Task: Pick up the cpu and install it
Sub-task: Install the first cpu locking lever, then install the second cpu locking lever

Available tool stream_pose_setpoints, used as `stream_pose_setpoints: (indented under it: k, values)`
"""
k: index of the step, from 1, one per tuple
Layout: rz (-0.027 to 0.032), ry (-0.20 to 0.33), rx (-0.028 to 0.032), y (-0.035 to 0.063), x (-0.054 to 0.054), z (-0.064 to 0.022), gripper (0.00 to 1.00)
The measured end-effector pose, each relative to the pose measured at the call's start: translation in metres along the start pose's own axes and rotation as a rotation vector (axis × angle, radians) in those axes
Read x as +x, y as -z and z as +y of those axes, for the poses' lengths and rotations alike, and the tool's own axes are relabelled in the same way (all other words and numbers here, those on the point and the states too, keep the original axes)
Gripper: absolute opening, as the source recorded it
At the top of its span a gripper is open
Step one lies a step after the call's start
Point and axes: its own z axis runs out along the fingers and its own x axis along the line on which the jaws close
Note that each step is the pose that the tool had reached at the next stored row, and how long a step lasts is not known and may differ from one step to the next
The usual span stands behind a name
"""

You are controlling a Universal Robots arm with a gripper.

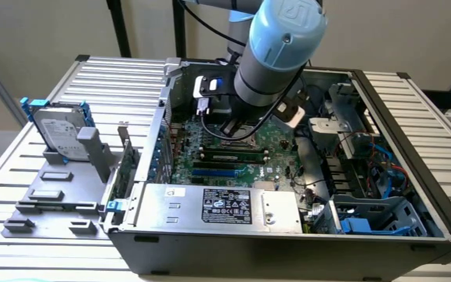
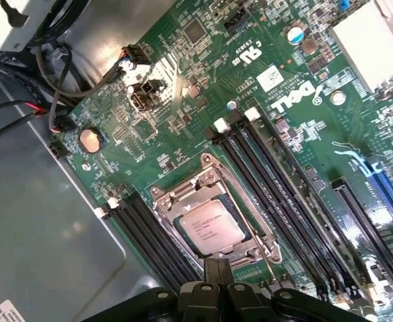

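Our hand (image 2: 218, 278) hangs inside the open computer case (image 1: 288, 247), its fingers pressed together with nothing between them, the tips just above the near edge of the CPU socket (image 2: 213, 225). We see the cpu (image 2: 208, 227) lying flat in that socket on the green motherboard (image 2: 183, 100), its silver-grey top with printed text facing up and the metal socket frame around it. Black memory slots (image 2: 284, 194) run along both sides of the socket, and blue expansion slots (image 2: 387, 194) lie further off across the board.

From the exterior view, our arm (image 1: 276, 53) reaches down into the case from above, its grey-blue wrist covering the socket area, so we cannot make out the chip from there. We see the silver power supply with a black label (image 1: 221, 205) along the front edge of the case. Toward the exterior view's left, a hard drive in a blue-edged frame (image 1: 59, 135) stands in a grey fixture (image 1: 53, 194) on the slatted metal surface (image 1: 124, 76). Blue and red cables (image 1: 386, 161) run through the case toward the exterior view's right.
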Motion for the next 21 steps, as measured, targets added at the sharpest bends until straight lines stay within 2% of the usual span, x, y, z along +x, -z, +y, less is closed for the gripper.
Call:
stream_pose_setpoints:
  k: [11, 16, 21]
  values:
    - [-0.0112, -0.001, -0.0082, 0.0069, -0.016, -0.0031, 0.11]
    - [-0.0119, -0.001, -0.0071, 0.0163, -0.021, -0.0006, 0.11]
    - [-0.0149, -0.004, -0.0028, 0.0160, -0.024, -0.0016, 0.11]
